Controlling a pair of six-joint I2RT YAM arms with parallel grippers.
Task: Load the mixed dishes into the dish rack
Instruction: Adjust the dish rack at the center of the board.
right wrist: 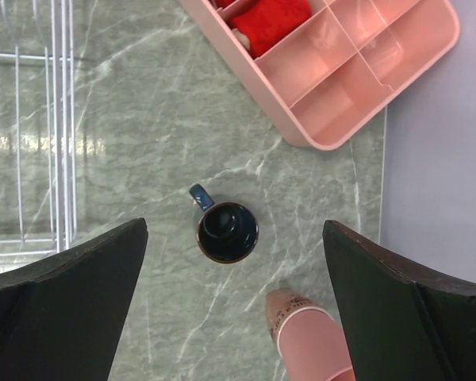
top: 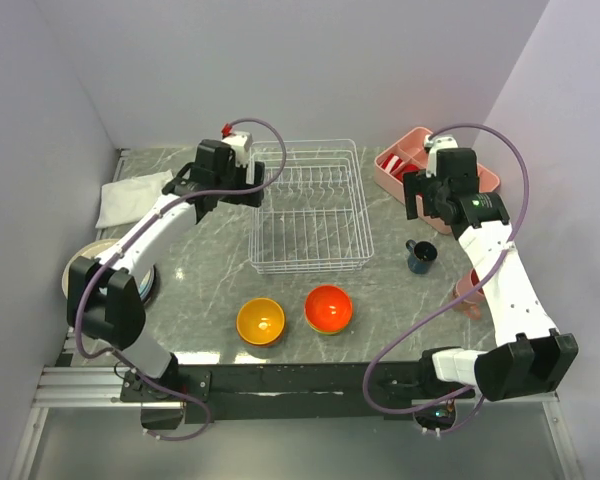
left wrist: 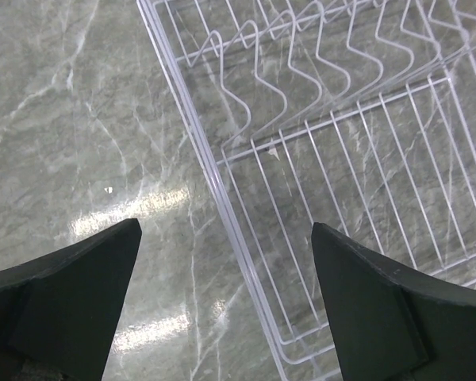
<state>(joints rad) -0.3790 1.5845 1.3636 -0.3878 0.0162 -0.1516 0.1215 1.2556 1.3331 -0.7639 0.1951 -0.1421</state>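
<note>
The white wire dish rack (top: 310, 205) stands mid-table and holds nothing. An orange-yellow bowl (top: 260, 321) and a red-orange bowl (top: 328, 308) sit in front of it. A navy cup (top: 421, 256) stands upright to its right, and a pink cup (top: 468, 290) lies partly under the right arm. A stack of plates (top: 92, 262) lies at the far left, partly hidden by the left arm. My left gripper (left wrist: 226, 228) is open and empty above the rack's left rim (left wrist: 222, 198). My right gripper (right wrist: 235, 226) is open and empty, high above the navy cup (right wrist: 227, 231), with the pink cup (right wrist: 309, 333) nearby.
A pink compartment tray (top: 420, 165) with red items stands at the back right; it also shows in the right wrist view (right wrist: 341, 71). A white folded cloth (top: 130, 195) lies at the back left. Lavender walls close in the table's left, back and right.
</note>
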